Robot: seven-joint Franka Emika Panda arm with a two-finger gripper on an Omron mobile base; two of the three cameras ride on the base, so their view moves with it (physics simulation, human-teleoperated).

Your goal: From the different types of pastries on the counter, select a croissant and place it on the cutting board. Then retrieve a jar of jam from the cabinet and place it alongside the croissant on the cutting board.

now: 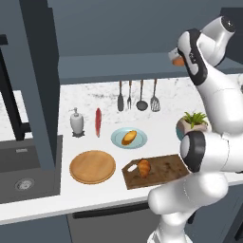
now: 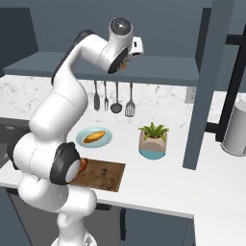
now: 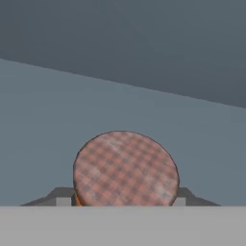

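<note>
The gripper (image 3: 123,202) is sitting up at the cabinet (image 1: 142,66) shelf level, and the jar of jam (image 3: 126,168) is lying between its two dark fingertips (image 3: 60,198) — the hand view is showing the jar's round plaid-patterned lid head-on, with a sliver of orange body at its lower left. The lower part of the jar is being cut off by the bottom of that view, so contact at the pads is hard to confirm; the fingers are flanking the jar closely on both sides and appear clamped on it. In the left base view only a small orange patch of the jar (image 1: 178,60) is peeking out beside the dark wrist; in the right base view it is similarly a thin orange sliver (image 2: 125,65) under the hand.

The croissant (image 1: 144,167) is lying on the cutting board (image 1: 166,171), toward the board's left end near the handle hole. In the right base view the arm's dark joint is covering most of it, leaving only an orange edge (image 2: 83,165) at the board (image 2: 103,175).

The golden bun (image 1: 129,137) is resting in a pale blue plate (image 1: 117,141) on the counter (image 1: 95,194). The round wooden plate (image 1: 92,166) is holding nothing. A potted plant (image 2: 153,140) is standing unobstructed in the right base view — in the left it is partly hidden behind the arm. The soap dispenser (image 1: 77,123) is showing in the left base view.
</note>
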